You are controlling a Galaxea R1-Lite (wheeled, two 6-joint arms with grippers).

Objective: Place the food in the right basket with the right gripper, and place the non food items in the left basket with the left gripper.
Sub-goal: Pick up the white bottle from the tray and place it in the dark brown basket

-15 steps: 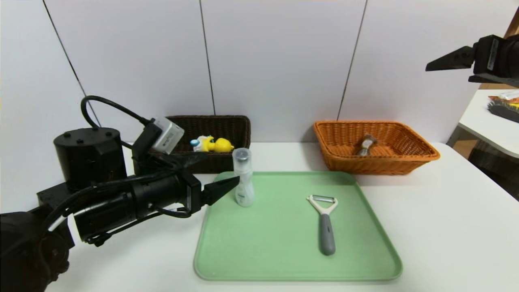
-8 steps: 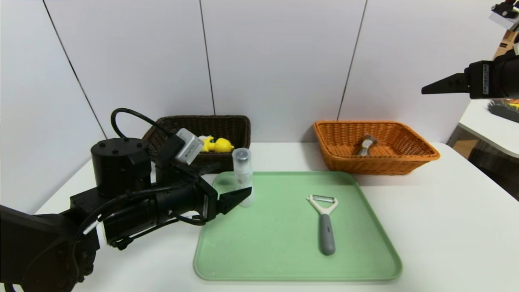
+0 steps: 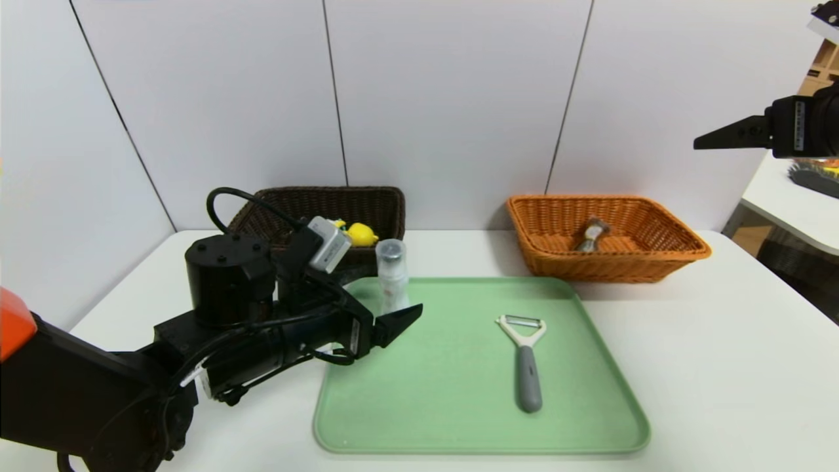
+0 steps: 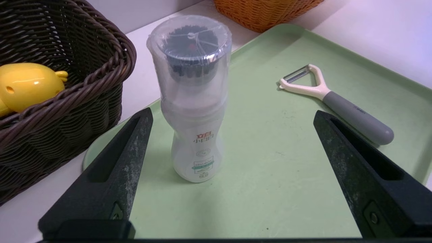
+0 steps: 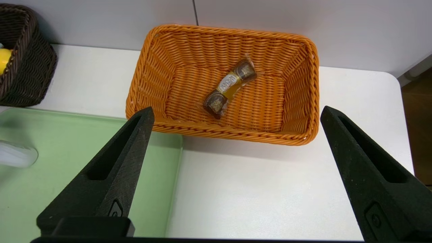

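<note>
Left gripper (image 4: 233, 116): my fingers stand wide apart with nothing gripped, at the near-left part of the green tray (image 3: 485, 426). Clear bottle with grey cap (image 4: 199, 135): upright on the tray, just ahead of my left fingertips, apparently untouched. White peeler with grey handle (image 3: 529, 377): lying flat on the tray, off to the right of my left gripper. Dark brown basket (image 3: 367, 196): beyond my left gripper, behind the bottle; yellow duck toy (image 3: 361, 235) inside it. Right gripper (image 5: 237, 109): held raised at the far right, well apart from the tray, my fingers spread and empty. Orange wicker basket (image 3: 609, 265): below and ahead of my right gripper; wrapped brown snack with white label (image 5: 230, 86) lies inside, on the woven floor, slanted.
</note>
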